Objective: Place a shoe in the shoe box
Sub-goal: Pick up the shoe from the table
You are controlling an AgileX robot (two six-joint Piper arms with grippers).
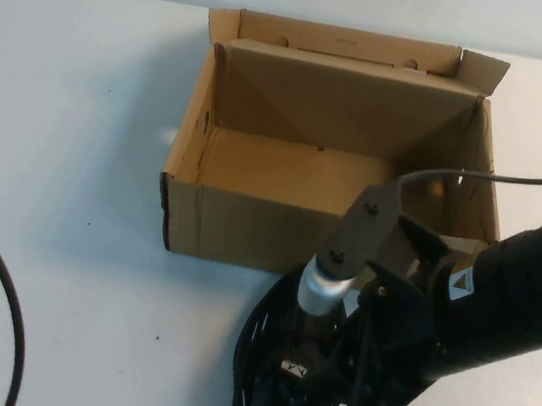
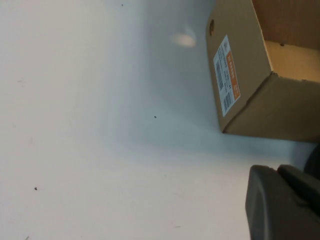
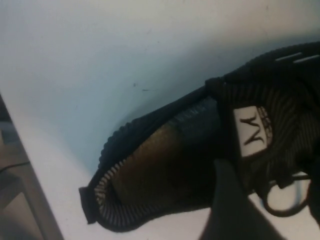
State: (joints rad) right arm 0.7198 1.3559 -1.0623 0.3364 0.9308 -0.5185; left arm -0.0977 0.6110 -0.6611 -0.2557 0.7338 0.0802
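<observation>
The shoe is being approached on the tabletop by the right gripper, jaws opening; grasping and lifting into the shoe box is called for next. The left gripper is parked, jaws shut.

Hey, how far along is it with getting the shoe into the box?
Early. Done: the shoe box stands open and empty. In hand: the right gripper is opening over the shoe, which lies on the table in front of the box; it isn't grasped yet. The left gripper is off to the side. Left: grasping, lifting and placing.
</observation>
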